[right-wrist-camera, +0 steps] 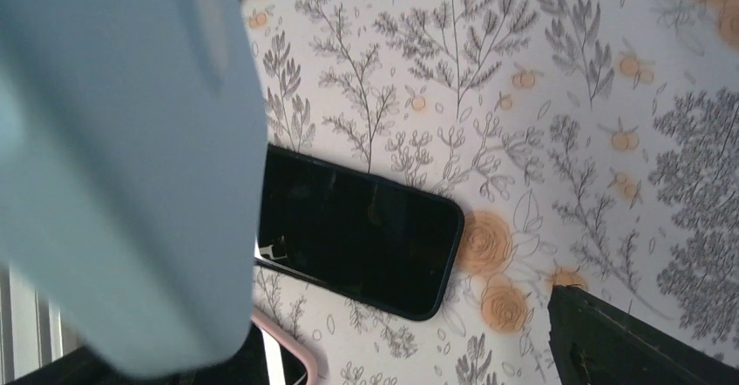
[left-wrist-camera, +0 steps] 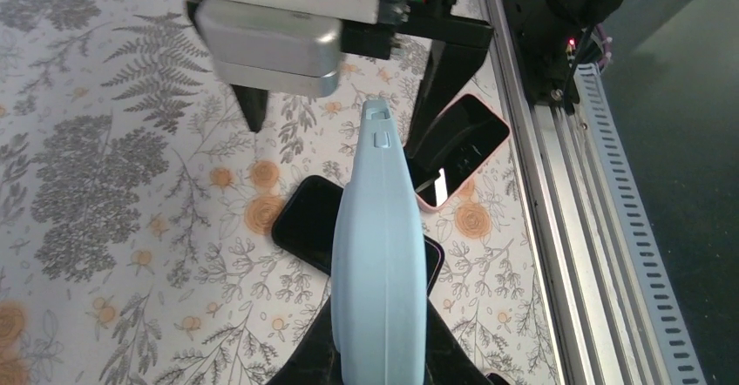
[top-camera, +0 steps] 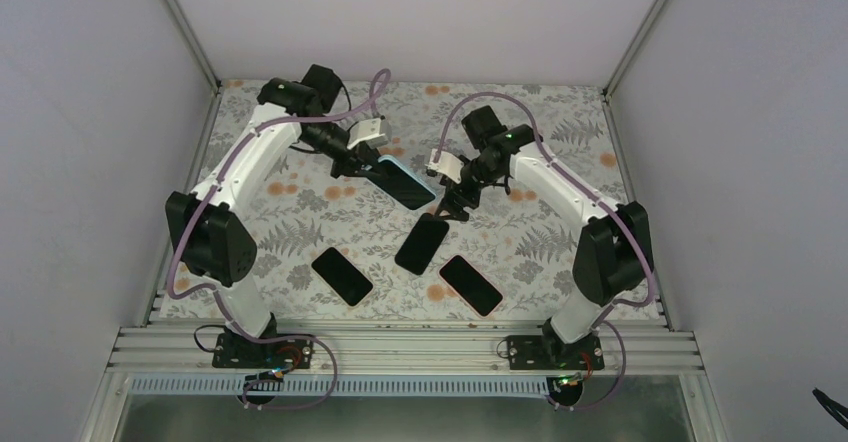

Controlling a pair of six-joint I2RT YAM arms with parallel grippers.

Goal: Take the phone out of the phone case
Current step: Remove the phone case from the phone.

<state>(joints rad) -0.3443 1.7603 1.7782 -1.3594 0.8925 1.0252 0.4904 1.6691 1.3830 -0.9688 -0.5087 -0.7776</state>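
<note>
Top external view: the case (left-wrist-camera: 379, 254) hangs off the table (top-camera: 300, 232) in the left claw (top-camera: 368, 167), which is clamped on one end of it, a finger on each side. A dark face shows inside the pale blue rim, so the phone (top-camera: 402, 184) looks to be seated in it. From the left wrist the case is seen edge-on, blue back and side only.

Just beyond the case's free end is the right claw (top-camera: 455, 205). Its two black fingers (left-wrist-camera: 253, 106) are spread wide with nothing between them, and they do not touch the case.

Under the right claw a dark phone (top-camera: 422, 244) lies flat, screen up. Beside that, nearer the right arm's base, lies a pink phone (top-camera: 470, 284), its pink rim clear from both wrists. A third phone (top-camera: 342, 276) lies well below the left claw, toward the left arm's base, apart from the other two.
</note>
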